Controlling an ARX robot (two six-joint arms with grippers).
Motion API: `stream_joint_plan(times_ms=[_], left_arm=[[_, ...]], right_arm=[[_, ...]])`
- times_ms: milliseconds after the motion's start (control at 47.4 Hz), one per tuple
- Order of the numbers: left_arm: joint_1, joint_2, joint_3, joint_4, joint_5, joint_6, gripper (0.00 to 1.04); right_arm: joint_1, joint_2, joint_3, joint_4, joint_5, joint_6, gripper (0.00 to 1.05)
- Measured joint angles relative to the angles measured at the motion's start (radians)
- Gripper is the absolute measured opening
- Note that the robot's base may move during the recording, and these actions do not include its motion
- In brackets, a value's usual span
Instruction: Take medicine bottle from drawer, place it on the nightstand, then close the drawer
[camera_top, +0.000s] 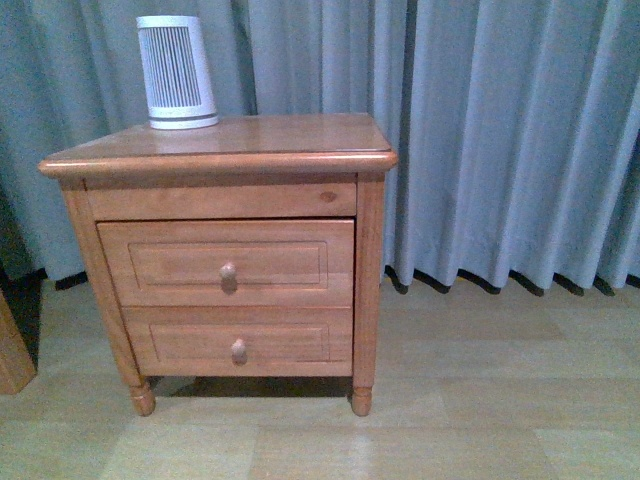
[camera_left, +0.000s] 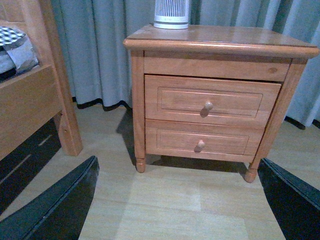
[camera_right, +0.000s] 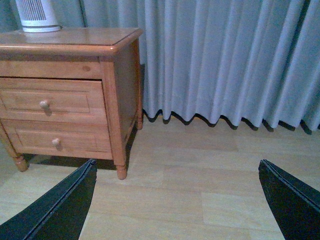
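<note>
Well, both my grippers are spread wide and hold nothing: left gripper (camera_left: 177, 161), right gripper (camera_right: 177, 161); neither touches anything; ahead, the drawer (camera_top: 160, 262) looks shut or nearly so, its knob (camera_left: 208, 106) near 12 o'clock from the left gripper but off at 10 o'clock from the right, so I judge the left better lined up; the bottle is hidden, presumably inside the drawer; farther back, a ribbed cylinder (camera_top: 177, 72) stands at 10 o'clock on the nightstand (camera_top: 220, 163).
</note>
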Motion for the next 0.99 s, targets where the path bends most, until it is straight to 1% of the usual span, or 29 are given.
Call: stream_joint_plan(times_ms=[359, 380, 422, 443, 464, 507, 612, 676, 739, 992], left_arm=[[0.0, 0.0, 0.0, 0.0, 0.0, 0.0, 0.98], [-0.003, 0.007, 0.002, -0.01, -0.013, -0.01, 0.98], [-0.022, 0.057, 0.04, -0.105, -0.076, -0.05, 0.98], [-0.029, 0.129, 0.077, -0.154, -0.123, -0.098, 0.98], [-0.028, 0.206, 0.106, -0.153, -0.127, -0.131, 0.98], [-0.026, 0.308, 0.146, -0.111, -0.121, -0.161, 0.98], [-0.039, 0.645, 0.331, 0.14, -0.076, -0.172, 0.98], [-0.053, 0.792, 0.413, 0.239, -0.07, -0.164, 0.98], [-0.068, 0.893, 0.462, 0.298, -0.068, -0.153, 0.98], [-0.175, 1.347, 0.638, 0.533, -0.057, -0.087, 0.98]], right_arm=[[0.0, 0.0, 0.0, 0.0, 0.0, 0.0, 0.98], [0.0, 0.0, 0.0, 0.0, 0.0, 0.0, 0.98], [0.0, 0.0, 0.0, 0.0, 0.0, 0.0, 0.98], [0.0, 0.0, 0.0, 0.0, 0.0, 0.0, 0.98], [0.0, 0.0, 0.0, 0.0, -0.001, 0.0, 0.98], [0.0, 0.0, 0.0, 0.0, -0.001, 0.0, 0.98], [0.0, 0.0, 0.0, 0.0, -0.001, 0.0, 0.98], [0.0, 0.0, 0.0, 0.0, 0.0, 0.0, 0.98], [0.0, 0.0, 0.0, 0.0, 0.0, 0.0, 0.98], [0.0, 0.0, 0.0, 0.0, 0.0, 0.0, 0.98]])
